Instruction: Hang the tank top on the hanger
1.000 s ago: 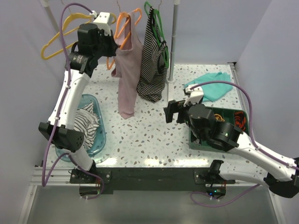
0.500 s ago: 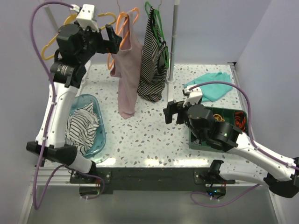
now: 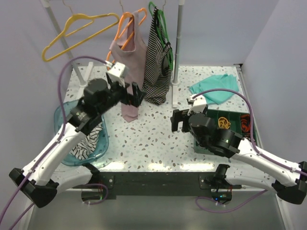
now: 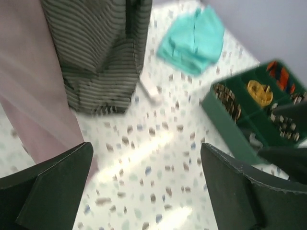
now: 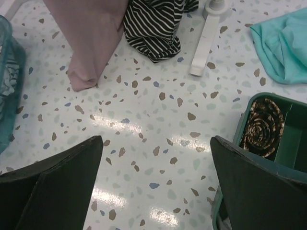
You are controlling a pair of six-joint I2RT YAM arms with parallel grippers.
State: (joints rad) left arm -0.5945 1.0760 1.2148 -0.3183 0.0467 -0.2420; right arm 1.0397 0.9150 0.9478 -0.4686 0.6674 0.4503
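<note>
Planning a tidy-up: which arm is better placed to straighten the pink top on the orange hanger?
Probably left: the left fingers, open, sit right by the hanging tank top; the right fingers, also open, are farther off beside the green bin.

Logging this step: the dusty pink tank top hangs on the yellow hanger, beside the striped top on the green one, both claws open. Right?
No: the top external view shows the plain dusty pink fabric tank top on the thin orange plastic hanger. The rest stands: black-and-white striped top on thin green hanger, left claw and right claw open.
</note>
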